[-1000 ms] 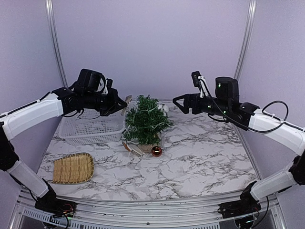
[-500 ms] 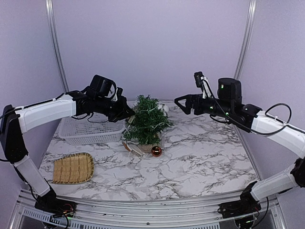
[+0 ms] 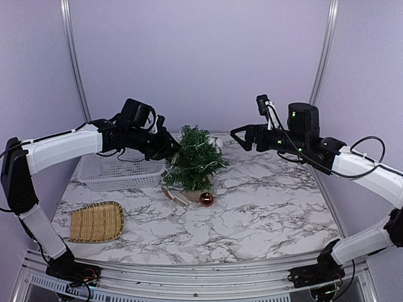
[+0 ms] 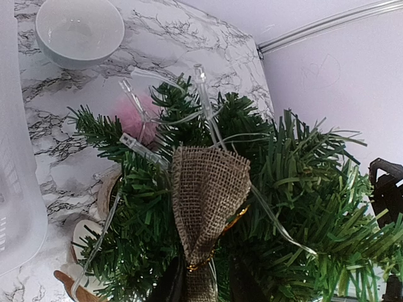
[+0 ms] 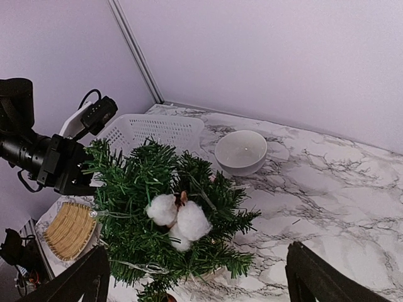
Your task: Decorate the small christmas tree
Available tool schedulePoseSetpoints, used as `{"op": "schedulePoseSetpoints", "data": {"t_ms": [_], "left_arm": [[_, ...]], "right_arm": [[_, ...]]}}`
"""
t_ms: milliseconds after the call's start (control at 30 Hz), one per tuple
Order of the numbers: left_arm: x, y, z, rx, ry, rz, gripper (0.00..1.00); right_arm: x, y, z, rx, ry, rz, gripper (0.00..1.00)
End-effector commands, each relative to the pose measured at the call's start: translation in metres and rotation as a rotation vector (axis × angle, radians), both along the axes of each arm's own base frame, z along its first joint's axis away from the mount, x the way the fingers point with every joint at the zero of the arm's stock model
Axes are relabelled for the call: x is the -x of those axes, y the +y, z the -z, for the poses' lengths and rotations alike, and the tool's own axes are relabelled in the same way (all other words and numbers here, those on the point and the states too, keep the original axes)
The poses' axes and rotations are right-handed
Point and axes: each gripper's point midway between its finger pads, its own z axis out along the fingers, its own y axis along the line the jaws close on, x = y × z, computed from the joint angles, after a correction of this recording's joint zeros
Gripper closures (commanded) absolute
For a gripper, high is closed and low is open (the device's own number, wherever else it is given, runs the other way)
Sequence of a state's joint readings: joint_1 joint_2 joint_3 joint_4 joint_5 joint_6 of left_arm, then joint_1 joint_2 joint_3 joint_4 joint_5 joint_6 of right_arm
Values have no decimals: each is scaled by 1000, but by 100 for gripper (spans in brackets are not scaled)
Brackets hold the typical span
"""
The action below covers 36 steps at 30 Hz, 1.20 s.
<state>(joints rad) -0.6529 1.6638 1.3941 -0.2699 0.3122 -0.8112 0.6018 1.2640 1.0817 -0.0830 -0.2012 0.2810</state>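
Left wrist view, bottom edge: the left gripper (image 4: 204, 286) has its two dark fingers either side of the narrow tied end of a burlap ornament (image 4: 208, 195). The jaws stand slightly parted there, and I cannot tell whether they are gripping the cloth or have let go. The burlap fans upward at frame centre, lying against the needles of the small christmas tree (image 4: 302, 207), which fills the lower half of this view. A clear light string (image 4: 208, 107) loops over the branches just above the burlap.

The step in hand looks like seating this ornament on the tree. To do it well, I would push the tied end down among the branches until the needles catch it. Then part the fingers fully and draw straight back, clear of the light string, since a snag could drag the ornament off or tip the light pot.

Further off, at upper left, a white bowl (image 4: 79, 28) sits on the marble table (image 4: 189, 38).

From above, the tree (image 3: 194, 160) stands mid-table at frame centre. The right gripper (image 3: 234, 137) hangs to its right, apart from it, jaws spread wide and empty. It could steady the pot if needed.
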Motion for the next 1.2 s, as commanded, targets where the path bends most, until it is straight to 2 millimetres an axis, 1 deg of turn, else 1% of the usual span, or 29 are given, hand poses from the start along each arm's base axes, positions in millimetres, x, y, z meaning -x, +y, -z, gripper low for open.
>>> {"op": "schedulePoseSetpoints", "data": {"t_ms": [0, 400, 600, 700, 800, 967, 1100, 1167], "left_arm": [[-1, 2, -5, -29, -24, 6, 74], [0, 19, -25, -66, -90, -42, 65], [-2, 19, -32, -73, -114, -36, 65], [-4, 18, -37, -74, -132, -37, 70], [-5, 16, -35, -78, -130, -28, 78], [-7, 12, -25, -90, -115, -8, 87], [-7, 8, -14, -98, -94, 14, 92], [-3, 3, -8, -94, -79, 44, 95]], "right_arm": [[0, -3, -11, -22, -23, 4, 5], [0, -2, -11, -27, -26, 1, 5], [-1, -1, -12, -27, -30, -1, 5], [-2, -1, -12, -25, -34, 2, 5], [-2, -1, -13, -24, -37, 4, 5], [-4, -2, -12, -20, -36, 7, 5], [-4, -2, -10, -14, -33, 11, 5], [-4, -2, -10, -13, -32, 11, 5]]}}
